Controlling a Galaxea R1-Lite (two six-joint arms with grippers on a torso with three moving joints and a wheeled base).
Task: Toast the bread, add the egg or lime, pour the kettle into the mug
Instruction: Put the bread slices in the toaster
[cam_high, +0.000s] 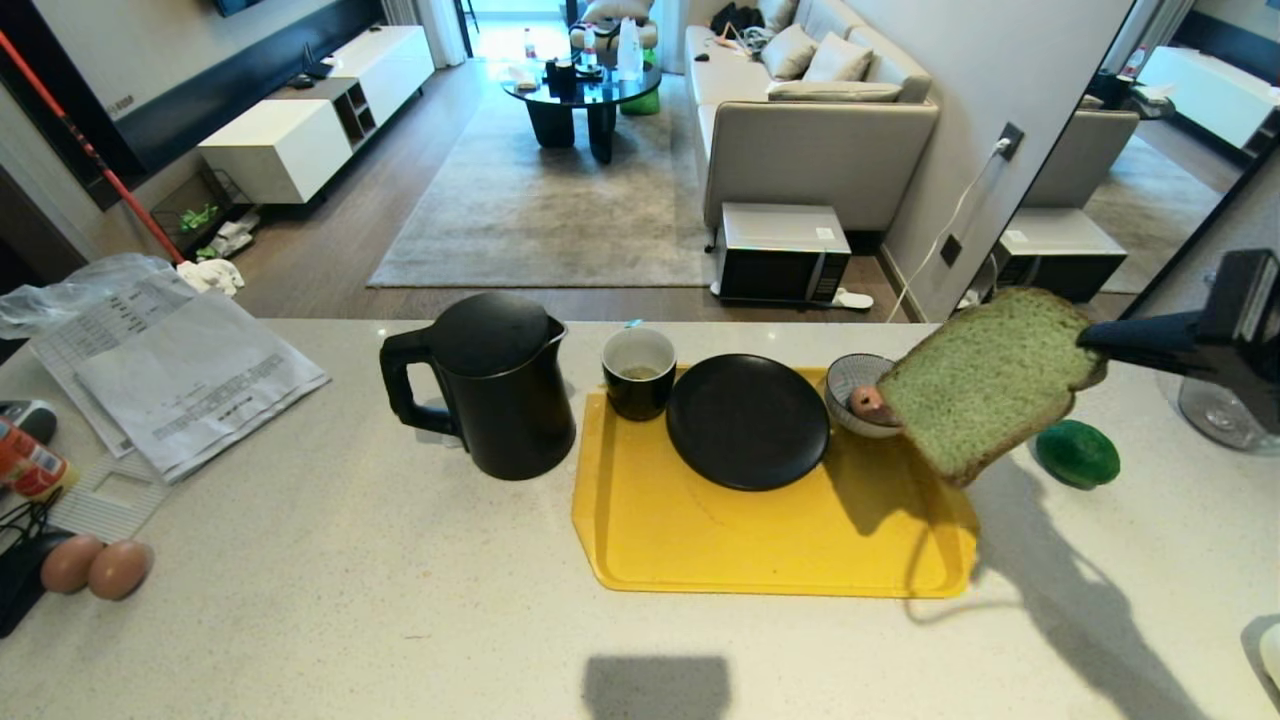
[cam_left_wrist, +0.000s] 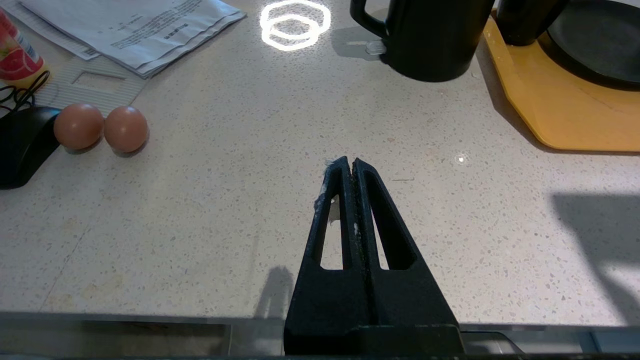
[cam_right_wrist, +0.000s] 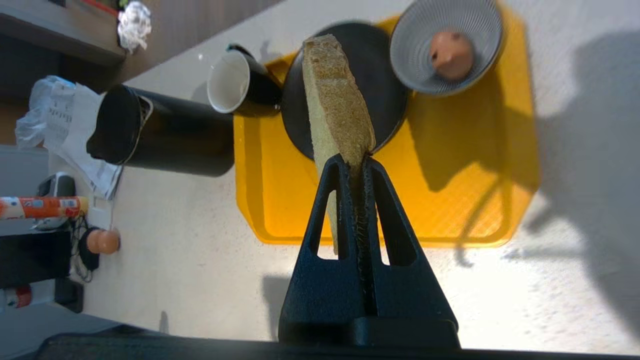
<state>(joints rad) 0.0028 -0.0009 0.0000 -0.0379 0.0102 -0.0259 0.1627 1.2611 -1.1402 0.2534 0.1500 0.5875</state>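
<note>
A: Where do we stand on the job?

B: We have the bread in the air. Our right gripper is pinching it by 1 edge, and the slice hangs tilted above the right end of the yellow tray, partly over the patterned bowl.

A: Toasted yet?

B: We cannot tell from its look, and we see no toaster here. The black plate on the tray is bare, so we judge it the likely landing spot, just beside the slice.

A: And the topping?

B: Not added. The lime sits on the counter right of the tray, untouched. 2 eggs lie close together at the far left, and a brownish egg-like thing rests in the bowl.

A: The pour?

B: We reckon that is still ahead. The kettle stands upright left of the tray, lid on, with the mug just beside it on the tray's corner. We cannot tell whether the mug holds anything.

A: Our left gripper?

B: Fingers pressed together, holding nothing, high over bare counter.
</note>
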